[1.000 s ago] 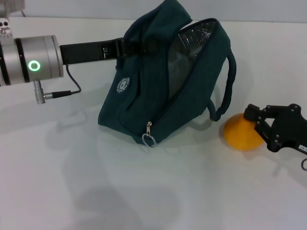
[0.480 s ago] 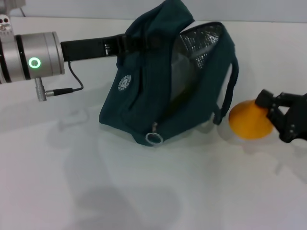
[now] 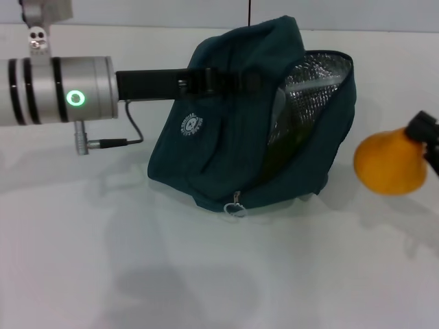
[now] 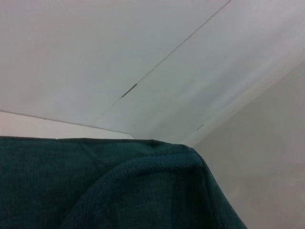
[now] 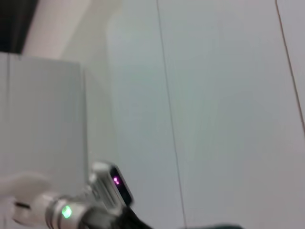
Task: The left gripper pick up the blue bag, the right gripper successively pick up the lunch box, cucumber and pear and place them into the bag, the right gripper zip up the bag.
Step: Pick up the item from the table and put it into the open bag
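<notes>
White tabletop point(image 3: 137, 274) mid-frame: my left gripper point(image 3: 240, 81) clamps blue bag point(image 3: 226, 151) w/ mouth open, right gripper point(image 3: 426, 137) at right edge pinches pear point(image 3: 389, 163).

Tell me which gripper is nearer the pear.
Right. The right gripper holds the pear at the head view's right edge; the left gripper grips the blue bag, across the bag from it.

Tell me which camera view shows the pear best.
The head view: the pear shows whole, lifted beside the blue bag, with the right gripper on its far side. The left wrist view shows only bag fabric and white surfaces; the right wrist view shows no pear.
</notes>
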Robot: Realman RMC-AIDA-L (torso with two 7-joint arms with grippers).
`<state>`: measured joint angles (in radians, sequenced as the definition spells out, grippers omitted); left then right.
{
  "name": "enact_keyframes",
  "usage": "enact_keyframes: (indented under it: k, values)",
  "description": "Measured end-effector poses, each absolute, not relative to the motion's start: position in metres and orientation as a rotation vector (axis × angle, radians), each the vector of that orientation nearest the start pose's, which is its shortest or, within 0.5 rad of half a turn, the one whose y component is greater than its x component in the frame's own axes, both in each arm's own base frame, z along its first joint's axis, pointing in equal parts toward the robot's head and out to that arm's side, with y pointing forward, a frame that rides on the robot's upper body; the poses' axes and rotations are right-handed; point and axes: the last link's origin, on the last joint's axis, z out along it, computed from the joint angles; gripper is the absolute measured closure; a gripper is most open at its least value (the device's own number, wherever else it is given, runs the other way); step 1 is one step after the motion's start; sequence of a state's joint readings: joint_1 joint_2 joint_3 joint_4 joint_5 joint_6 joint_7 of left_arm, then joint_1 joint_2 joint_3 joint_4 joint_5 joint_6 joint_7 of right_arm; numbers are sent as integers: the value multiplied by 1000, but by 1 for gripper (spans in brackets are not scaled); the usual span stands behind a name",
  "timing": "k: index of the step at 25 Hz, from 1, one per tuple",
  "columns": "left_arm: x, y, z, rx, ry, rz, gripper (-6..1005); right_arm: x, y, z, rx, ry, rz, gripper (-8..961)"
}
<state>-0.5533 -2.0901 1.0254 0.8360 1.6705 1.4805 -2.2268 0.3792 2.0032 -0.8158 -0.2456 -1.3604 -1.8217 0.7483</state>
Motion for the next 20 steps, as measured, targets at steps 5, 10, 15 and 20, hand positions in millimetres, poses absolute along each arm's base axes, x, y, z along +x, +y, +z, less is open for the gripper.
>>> enact_keyframes:
  k: [5, 10, 15, 20]
  values:
    - [-173, 357, -9, -2639, -1465, -1006, 858, 273, 261, 34, -2263, 142, 1370, 861]
    - [-168, 358, -12, -2664, -1456, -994, 858, 259, 269, 36, -2251, 80, 1427, 852]
    - [-165, 358, -11, -2673, -1463, -998, 857, 236, 294, 31, -2277, 16, 1446, 843]
    - [-163, 359, -8, -2654, -1494, -1031, 857, 214, 312, 19, -2349, -29, 1440, 835]
